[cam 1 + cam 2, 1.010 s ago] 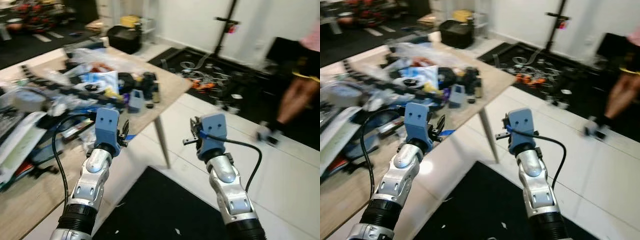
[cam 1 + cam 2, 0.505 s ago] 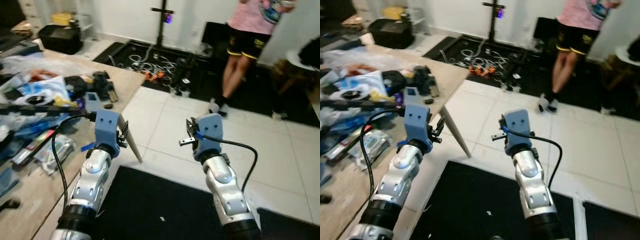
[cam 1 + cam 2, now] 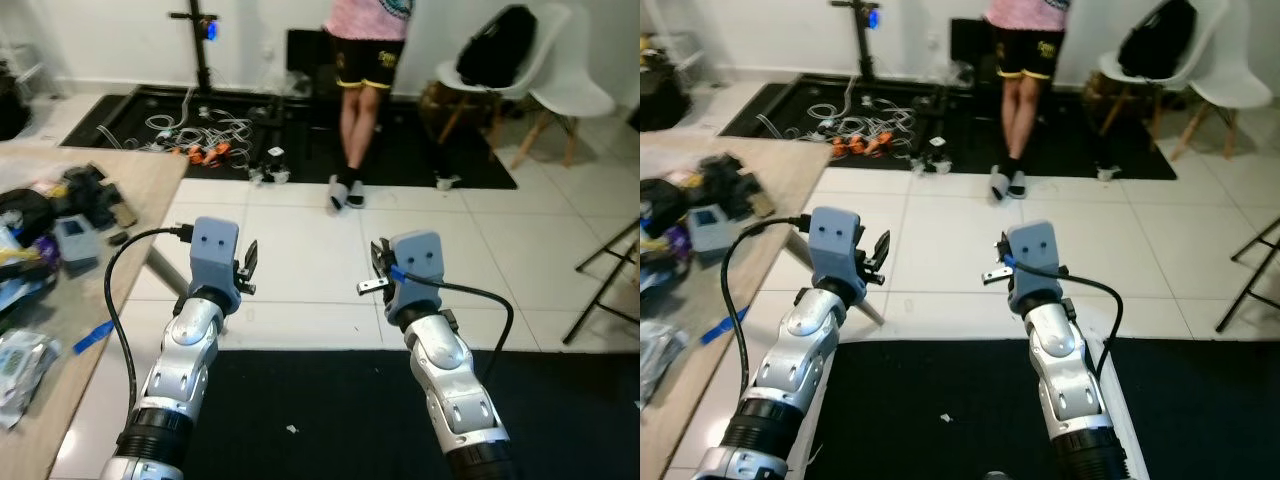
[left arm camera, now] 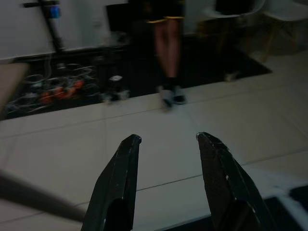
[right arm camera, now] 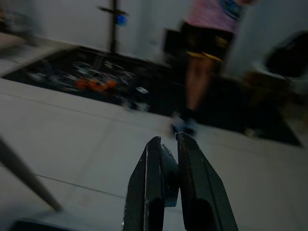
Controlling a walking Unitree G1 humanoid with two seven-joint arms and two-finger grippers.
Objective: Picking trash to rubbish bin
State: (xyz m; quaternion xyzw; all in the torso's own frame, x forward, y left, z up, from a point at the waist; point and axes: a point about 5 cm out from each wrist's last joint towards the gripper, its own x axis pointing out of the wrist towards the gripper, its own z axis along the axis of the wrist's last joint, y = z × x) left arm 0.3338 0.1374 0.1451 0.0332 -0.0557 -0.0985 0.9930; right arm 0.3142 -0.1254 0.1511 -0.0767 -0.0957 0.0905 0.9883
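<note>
At the far left stands a wooden table (image 3: 120,180) cluttered with odds and ends – black gadgets (image 3: 95,190), a small grey-blue box (image 3: 75,240), plastic-wrapped packets (image 3: 20,355) and a strip of blue tape (image 3: 92,337). No rubbish bin can be made out, and which of the clutter counts as trash cannot be told.

Next comes the left gripper (image 4: 166,139), raised in front of the robot over the white tiled floor (image 3: 300,250), its 2 black fingers (image 4: 120,178) spread apart with nothing between them. A black mat (image 3: 330,410) lies under both arms.

The right gripper (image 5: 165,140) is held up at about the same height, its fingers (image 5: 149,183) nearly pressed together, holding a small dark piece between them.

Beyond, on a dark mat by the wall, lie tangled cables (image 3: 215,135) beside a black stand (image 3: 200,40). A person (image 3: 365,90) in a pink top and black shorts stands there – legs and socks visible. At the right are 2 white chairs (image 3: 560,80), a black bag (image 3: 495,45) resting on 1
</note>
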